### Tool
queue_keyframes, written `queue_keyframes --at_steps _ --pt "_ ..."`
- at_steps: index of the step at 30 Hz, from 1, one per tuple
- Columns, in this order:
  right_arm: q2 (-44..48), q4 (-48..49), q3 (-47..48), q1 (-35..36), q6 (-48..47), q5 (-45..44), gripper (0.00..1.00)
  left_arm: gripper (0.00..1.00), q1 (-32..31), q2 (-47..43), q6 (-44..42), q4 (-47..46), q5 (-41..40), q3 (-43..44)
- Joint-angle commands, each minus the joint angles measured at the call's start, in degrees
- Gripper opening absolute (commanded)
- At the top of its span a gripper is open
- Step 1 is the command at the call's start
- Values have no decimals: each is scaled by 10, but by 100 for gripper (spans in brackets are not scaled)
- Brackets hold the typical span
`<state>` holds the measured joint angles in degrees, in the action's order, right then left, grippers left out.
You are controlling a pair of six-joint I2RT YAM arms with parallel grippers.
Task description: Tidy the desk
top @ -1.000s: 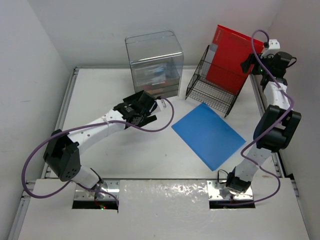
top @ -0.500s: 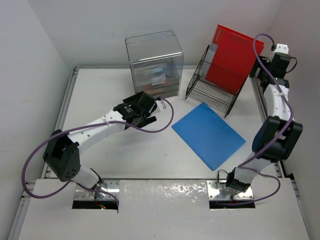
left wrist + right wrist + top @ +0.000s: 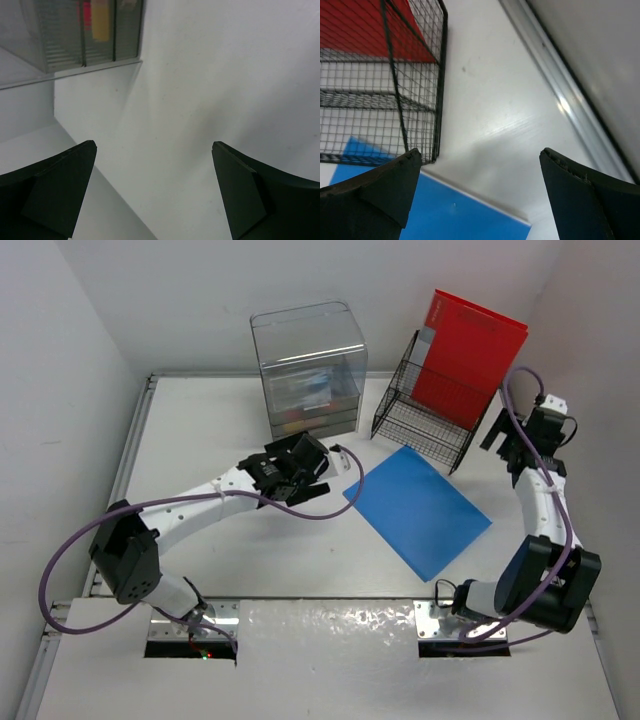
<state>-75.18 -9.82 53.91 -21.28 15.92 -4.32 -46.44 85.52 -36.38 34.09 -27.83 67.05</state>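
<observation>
Desk lay beneath both arms, the left gripper and right gripper each spread wide and empty, and a careless right reach for the flat blue folder might have snagged the wire rack just beside it.

Red folder in wire rack; blue folder

Overhead looks down, wrist views close above desk, wire rack shared

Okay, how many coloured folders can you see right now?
2: a flat blue folder lying on the white desk, and a red folder standing in the black wire-mesh rack. Others may be hidden behind it.
</observation>
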Motion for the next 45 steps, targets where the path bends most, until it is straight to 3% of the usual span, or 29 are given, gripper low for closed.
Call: queue_keyframes --at_steps 1,8,11,12,15,16,19,23,32,39,45 --pt "33 2 -55 -1 50 1 99 100 -9 1 41 -25 40 18" --pt "133 51 -216 -2 133 41 98 99 -9 20 88 -118 132 -39" --pt "178 26 -250 -2 108 41 80 99 -9 9 94 -148 150 -59" --pt "191 -3 -262 -2 102 41 61 99 -10 5 91 -157 154 -65" --pt "243 -42 -297 -2 109 35 46 99 -15 -3 90 -170 159 -83" --pt "256 -48 -305 -2 132 35 50 99 -16 -3 90 -170 161 -88" --pt "296 -103 -318 -2 154 24 77 99 -23 -5 97 -170 159 -95" --pt "318 -125 -355 -2 171 33 85 99 -29 -21 89 -175 160 -111" --pt "253 -62 -391 -2 182 133 79 99 -30 -18 89 -180 159 -117" --pt "245 3 -429 -12 206 126 74 99 -30 -12 91 -167 190 -110" --pt "296 66 -473 -25 237 77 69 100 -30 -5 90 -165 192 -107"
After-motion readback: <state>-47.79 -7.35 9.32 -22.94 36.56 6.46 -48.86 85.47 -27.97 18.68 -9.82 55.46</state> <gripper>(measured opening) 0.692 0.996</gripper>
